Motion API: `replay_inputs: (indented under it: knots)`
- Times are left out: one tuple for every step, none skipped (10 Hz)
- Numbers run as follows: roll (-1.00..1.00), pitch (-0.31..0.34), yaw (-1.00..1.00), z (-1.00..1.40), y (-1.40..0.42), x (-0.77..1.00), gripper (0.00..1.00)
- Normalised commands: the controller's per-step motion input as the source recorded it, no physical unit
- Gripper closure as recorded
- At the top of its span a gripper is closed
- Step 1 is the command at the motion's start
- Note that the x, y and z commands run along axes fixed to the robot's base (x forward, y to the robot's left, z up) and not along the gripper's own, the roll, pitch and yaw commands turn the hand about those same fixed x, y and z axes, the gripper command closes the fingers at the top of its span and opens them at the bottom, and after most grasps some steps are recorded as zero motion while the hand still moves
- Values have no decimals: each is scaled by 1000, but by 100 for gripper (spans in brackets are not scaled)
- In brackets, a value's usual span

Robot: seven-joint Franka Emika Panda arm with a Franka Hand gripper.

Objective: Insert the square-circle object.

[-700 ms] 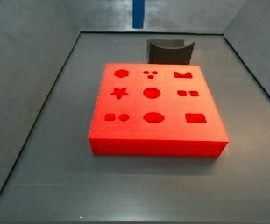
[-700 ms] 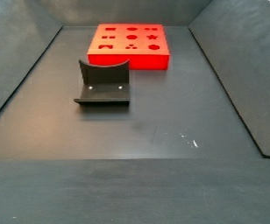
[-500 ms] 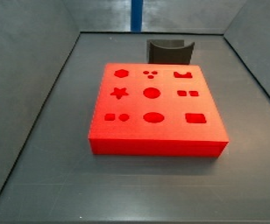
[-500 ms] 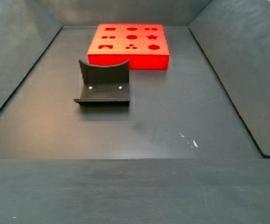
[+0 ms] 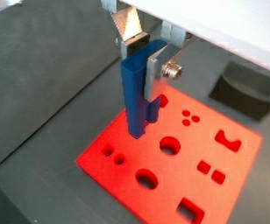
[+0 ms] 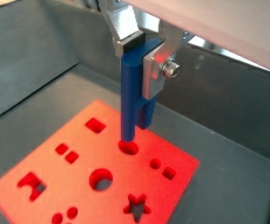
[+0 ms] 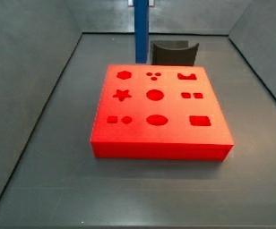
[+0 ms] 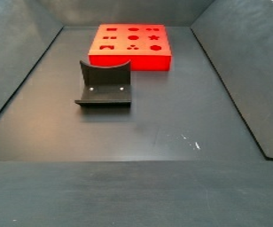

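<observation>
My gripper (image 5: 144, 54) is shut on the top of the square-circle object (image 5: 138, 96), a tall slim dark blue two-prong piece that hangs upright from the silver fingers (image 5: 158, 59). It also shows in a wrist view (image 6: 131, 96) under my gripper (image 6: 144, 57). Its lower end hangs above the red block (image 5: 179, 162) with shaped holes, over the block's holes (image 6: 127, 147). In a side view the blue piece (image 7: 141, 31) comes down from the upper edge over the far left part of the red block (image 7: 159, 112). The gripper itself is out of both side views but for its fingertips, which just show at the top edge of one.
A dark grey curved holder (image 7: 173, 52) stands just behind the red block, and it also shows in a side view (image 8: 105, 84) in front of the block (image 8: 130, 46). Grey walls slope up round the dark floor on all sides.
The blue piece has come down: earlier only its tip showed at the top of the side view, now it reaches almost to the block's far edge.
</observation>
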Motion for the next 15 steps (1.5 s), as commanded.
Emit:
replay_inputs:
  knots:
    - [-203, -124, -874, -140, -77, 0, 100]
    - [-139, -49, -937, -209, -54, 0, 100]
    - [-111, -40, -966, -263, -43, 0, 100]
    - [-27, 0, -1000, -346, 0, 0, 100]
    - [0, 0, -989, -363, -71, 23, 100]
    - [-4, -87, -997, -409, -117, 0, 100]
    - [-24, -111, -969, -371, -143, 0, 100]
    - [0, 0, -991, -337, -166, 0, 100]
    - [14, 0, -1000, -354, -111, 0, 100]
    - [77, 10, -1000, -323, -34, -17, 100]
    - [127, 34, -1000, -274, -6, -77, 100]
    - [137, 50, -1000, -246, -9, -91, 100]
    - [133, 99, -957, -200, 0, -106, 100]
    - [130, 111, -946, -183, 0, -109, 100]
    - [136, 144, -917, -126, 0, -120, 100]
